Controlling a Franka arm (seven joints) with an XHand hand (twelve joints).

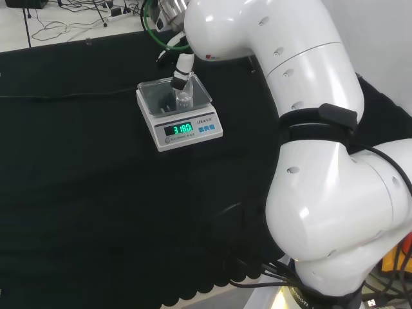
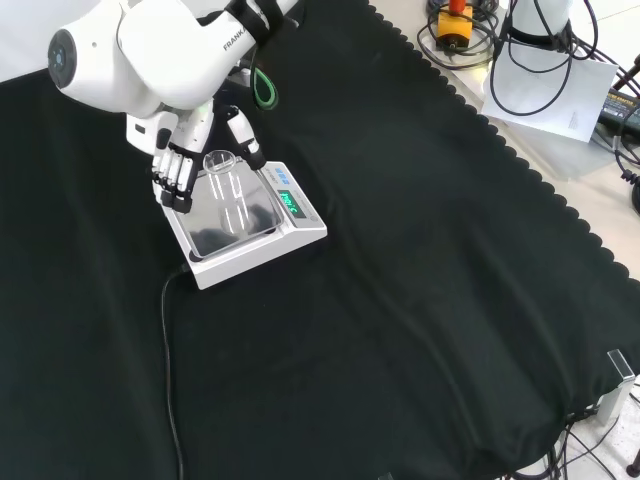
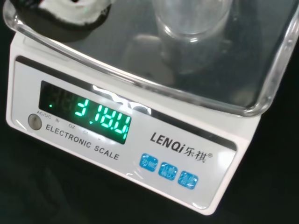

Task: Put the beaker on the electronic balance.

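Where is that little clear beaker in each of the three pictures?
Head view: the beaker stands on the balance pan, upper centre.
Front view: beaker on the pan, upper left, beside the hand.
Wrist view: its base sits above the display.
Shared landmark: the green display.

The electronic balance (image 2: 255,228) sits on the counter (image 2: 400,300) toward the upper left of the front view, and in the head view toward the far middle, left of the arm's links (image 1: 309,161). The beaker (image 2: 226,190) stands upright on the balance's pan (image 3: 140,60), toward the pan's far side in the front view. The hand (image 2: 180,165) is at the pan's far edge, with fingers (image 2: 176,180) on the beaker's left and the thumb (image 2: 243,140) on its right in that view. A cable (image 2: 170,380) runs from the balance's left corner toward the near edge of the counter.
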